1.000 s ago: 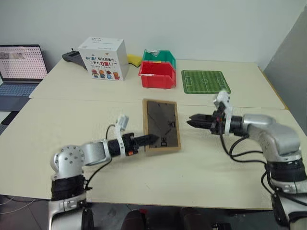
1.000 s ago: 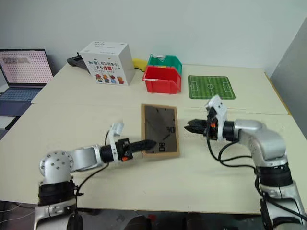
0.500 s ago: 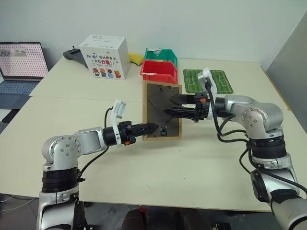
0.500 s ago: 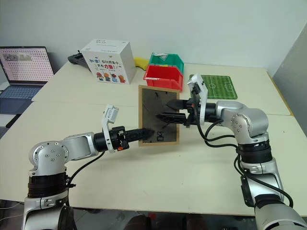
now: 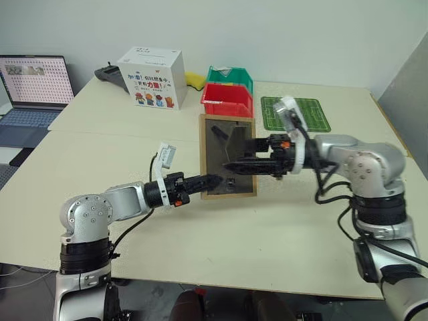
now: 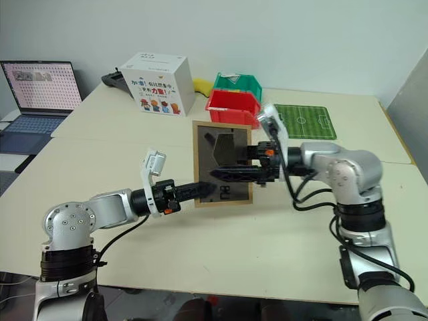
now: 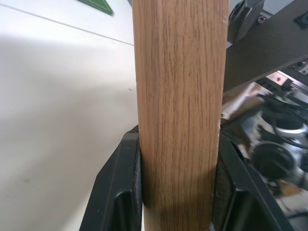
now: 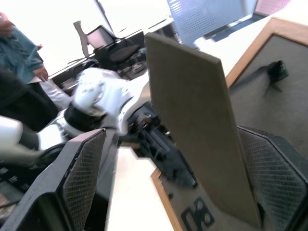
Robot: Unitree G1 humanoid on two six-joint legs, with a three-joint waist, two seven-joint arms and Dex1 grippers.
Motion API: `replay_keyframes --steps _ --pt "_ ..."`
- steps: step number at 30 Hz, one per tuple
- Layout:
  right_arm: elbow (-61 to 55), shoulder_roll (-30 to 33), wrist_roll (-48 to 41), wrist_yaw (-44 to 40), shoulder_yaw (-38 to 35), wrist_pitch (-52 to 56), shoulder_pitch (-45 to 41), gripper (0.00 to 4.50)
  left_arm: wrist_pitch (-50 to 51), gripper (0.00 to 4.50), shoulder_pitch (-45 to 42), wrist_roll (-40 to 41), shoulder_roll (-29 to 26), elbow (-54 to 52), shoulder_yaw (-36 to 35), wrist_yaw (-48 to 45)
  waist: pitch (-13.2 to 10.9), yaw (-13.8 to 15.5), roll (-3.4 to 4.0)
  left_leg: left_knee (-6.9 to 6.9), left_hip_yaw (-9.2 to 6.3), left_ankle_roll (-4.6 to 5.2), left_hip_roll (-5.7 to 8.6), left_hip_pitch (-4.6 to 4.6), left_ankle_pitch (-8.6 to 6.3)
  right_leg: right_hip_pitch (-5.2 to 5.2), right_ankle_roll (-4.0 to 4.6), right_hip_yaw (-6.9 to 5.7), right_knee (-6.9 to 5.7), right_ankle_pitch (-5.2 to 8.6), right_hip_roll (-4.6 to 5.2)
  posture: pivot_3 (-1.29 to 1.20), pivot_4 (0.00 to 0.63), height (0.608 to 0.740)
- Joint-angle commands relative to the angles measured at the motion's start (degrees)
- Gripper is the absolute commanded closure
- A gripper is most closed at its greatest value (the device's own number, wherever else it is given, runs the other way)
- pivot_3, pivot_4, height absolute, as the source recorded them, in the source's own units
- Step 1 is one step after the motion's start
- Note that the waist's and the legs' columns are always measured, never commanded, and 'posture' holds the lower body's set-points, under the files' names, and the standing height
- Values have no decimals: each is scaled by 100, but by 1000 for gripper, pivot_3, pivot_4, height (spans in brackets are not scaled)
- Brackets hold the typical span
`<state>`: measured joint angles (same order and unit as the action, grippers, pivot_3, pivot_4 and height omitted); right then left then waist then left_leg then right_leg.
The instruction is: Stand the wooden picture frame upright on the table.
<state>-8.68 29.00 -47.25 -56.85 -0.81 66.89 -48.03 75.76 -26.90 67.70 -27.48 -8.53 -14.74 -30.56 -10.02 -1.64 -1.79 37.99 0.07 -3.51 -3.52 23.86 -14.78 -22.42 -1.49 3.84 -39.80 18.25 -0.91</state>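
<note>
The frame (image 5: 228, 157) is held up in the air above the centre of the table (image 5: 287, 234), its dark grey back facing the camera and the fold-out stand (image 5: 235, 142) swung out from the panel. The left gripper (image 5: 209, 180), reaching in from eight o'clock, pinches the frame's lower left edge; in the left wrist view the wood (image 7: 180, 110) sits clamped between both black fingers (image 7: 118, 192). The right gripper (image 6: 221, 172) comes in from three o'clock, its two fingers spread wide on either side of the stand, which in the right wrist view (image 8: 197, 130) rises between the open pads (image 8: 84, 175) without clear contact. At twelve o'clock from the frame sit a red bin (image 5: 228, 99) and, behind it, a green bin (image 5: 231, 75); a green pitch mat (image 5: 296, 113) lies at one o'clock, a white box (image 5: 152, 78) at eleven o'clock, and a laptop (image 5: 32, 89) at ten o'clock off the table's far left corner.
</note>
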Motion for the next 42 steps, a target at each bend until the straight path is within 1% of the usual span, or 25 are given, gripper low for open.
replay_keyframes --steps 1,3,5,7,8,9,11,13,14,16,17,19,21,23,25,29,32,36,37,38,42 --pt "-373 390 -475 -174 -312 236 218 19 130 3209 88 335 -43 -174 -107 43 0 -7 0 0 1 0 1 -1 0 0 0 1 -1 0 0 0 150 740" --pt "-463 669 -192 -68 -306 -70 466 19 277 3209 121 490 -27 -142 -95 123 -1 -10 0 0 0 0 3 -2 0 0 0 2 -3 0 -1 0 150 740" --pt "-523 983 309 27 -250 -619 756 19 460 3209 136 712 11 -58 -136 262 -2 -14 -1 1 -4 1 6 -2 1 -1 0 3 -6 0 -4 0 150 740" --pt "-669 1460 856 -192 -123 -1350 1172 19 709 3209 142 982 1 105 -176 429 -2 -12 -1 1 -3 1 8 -3 1 -1 0 4 -9 0 -8 0 150 740" --pt "-769 1672 1234 -279 -53 -1905 1417 19 832 3209 145 1145 -19 214 -205 519 -2 -3 -1 1 -3 1 10 -2 1 -1 0 4 -8 1 -10 0 150 740" --pt "-773 1845 1877 -296 61 -2935 1711 19 933 3209 146 1381 -52 347 -241 621 -2 10 -2 1 -4 1 11 -1 1 2 -1 4 -4 1 -11 0 150 740" --pt "-478 2005 3151 -170 243 -5366 2182 19 1040 3209 132 1869 -137 586 -283 827 -3 0 -4 1 -2 1 13 1 1 6 -4 0 5 3 -11 0 150 740" --pt "304 2040 4383 393 404 -7913 2374 19 1079 3209 129 2406 -281 776 -212 1034 -7 -21 -8 6 1 1 20 1 1 6 -7 2 7 4 -9 0 150 740" --pt "782 2043 5043 869 475 -9202 2339 19 1062 3209 175 2650 -353 777 -127 1148 -8 -41 -7 7 6 0 19 0 1 5 -7 3 7 4 -9 0 150 740" --pt "1552 1936 5942 1615 549 -11048 2130 19 920 3209 291 3159 -478 755 77 1431 -9 -68 -7 8 17 -1 17 -9 2 5 -8 12 -3 3 -5 0 150 740" --pt "1853 1831 6382 2042 561 -11761 1978 19 804 3209 354 3442 -536 734 197 1586 -9 -76 -7 8 17 -10 11 -13 7 5 -7 14 -7 3 -2 0 150 740" --pt "2349 1610 7077 2713 620 -12631 1697 19 508 3209 456 4009 -666 674 451 1895 -10 -94 -4 7 21 -25 6 -25 16 6 -6 21 -17 2 0 0 150 740" --pt "2686 1453 7695 3210 687 -13151 1512 19 222 3209 510 4427 -754 617 659 2156 -11 -96 -4 4 15 -35 5 -36 22 15 -3 23 -22 2 -1 0 150 740" --pt "2882 1159 8211 3763 732 -13371 1278 19 50 3209 582 4530 -771 501 798 2228 -11 -67 -4 4 3 -43 0 -42 27 20 0 25 -27 1 -1 0 150 740" --pt "2911 872 8560 4195 781 -13545 1041 19 -68 3209 678 4530 -754 377 882 2210 -11 -57 -4 4 3 -47 2 -44 31 22 2 25 -30 1 -2 0 150 740" --pt "3042 707 8964 4742 868 -13777 825 19 -222 3209 821 4530 -781 193 993 2126 -11 -18 -3 5 6 -51 2 -47 34 21 4 25 -31 1 -1 0 150 740" --pt "3146 711 8963 4973 925 -13880 673 540 -326 3209 929 4530 -791 84 1067 2131 -11 -4 -3 5 8 -50 -1 -46 34 23 5 25 -28 2 6 0 150 740" --pt "3242 827 9021 5142 1001 -14001 590 1408 -391 3209 968 4530 -803 47 1099 2080 -11 7 -3 6 4 -46 3 -46 36 28 5 26 -28 2 9 0 150 740" --pt "3255 854 9038 5178 1018 -14030 578 1568 -397 3209 976 4530 -809 44 1100 2066 -11 5 -3 6 5 -46 4 -46 36 28 5 26 -28 2 9 0 150 740" --pt "3265 879 9054 5223 1027 -14061 570 1881 -410 3209 992 4530 -766 84 1087 2058 -11 2 -3 6 5 -46 4 -46 36 28 5 26 -28 2 9 0 150 740" --pt "3297 918 9105 5355 1070 -14111 509 2780 -382 3209 1024 4530 -821 83 1128 1930 -11 -5 -3 6 4 -45 4 -47 36 28 5 25 -30 2 7 0 150 740"
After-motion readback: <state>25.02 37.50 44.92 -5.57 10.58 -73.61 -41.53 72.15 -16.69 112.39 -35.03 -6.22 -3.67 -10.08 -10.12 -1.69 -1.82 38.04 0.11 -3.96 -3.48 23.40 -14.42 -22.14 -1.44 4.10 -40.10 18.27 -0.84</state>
